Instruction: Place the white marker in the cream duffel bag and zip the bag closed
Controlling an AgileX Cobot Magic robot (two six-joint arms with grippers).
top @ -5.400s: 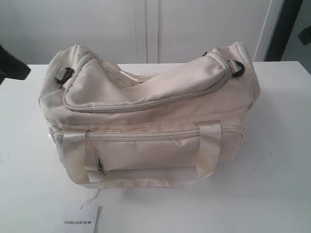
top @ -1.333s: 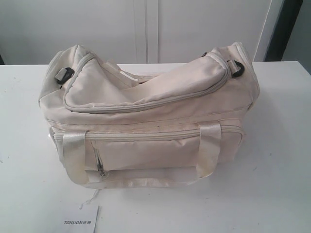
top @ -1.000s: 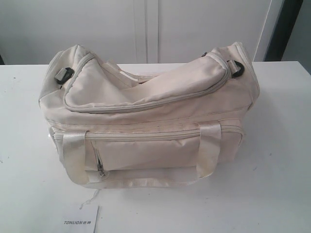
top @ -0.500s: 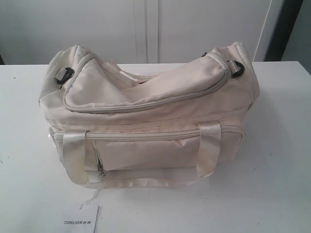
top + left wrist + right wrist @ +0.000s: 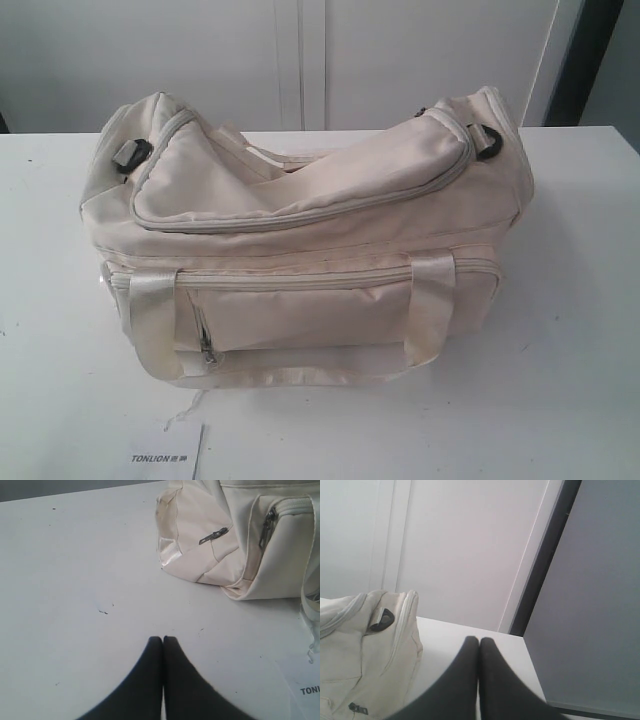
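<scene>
**Exterior view.** The large cream fabric duffel bag (image 5: 300,250) lies on the white table (image 5: 580,300), its front pocket towards the camera. The curved top zipper (image 5: 300,218) reads as closed along the whole run that shows. The slim white marker is not visible anywhere, so whether it is inside the bag cannot be told. A white printed card (image 5: 165,455) lies near the front edge of the table, apart from the bag. Neither arm appears in this view.

**Left wrist view.** The left gripper (image 5: 162,640) has its black fingers pressed together with nothing between them. It sits over bare table, apart from the bag's end.

**Right wrist view.** The right gripper (image 5: 479,641) is likewise closed and empty, beside the bag end that carries a black ring (image 5: 381,619).

**Procedure.** The step in hand is probably confirming closure.
- Check that the slider sits at the very end of its track.
- If it must travel further, pin the fabric at one end with one gripper.
- Draw the pull along the curve with the other gripper, not straight across it, so the soft top does not bunch.
</scene>
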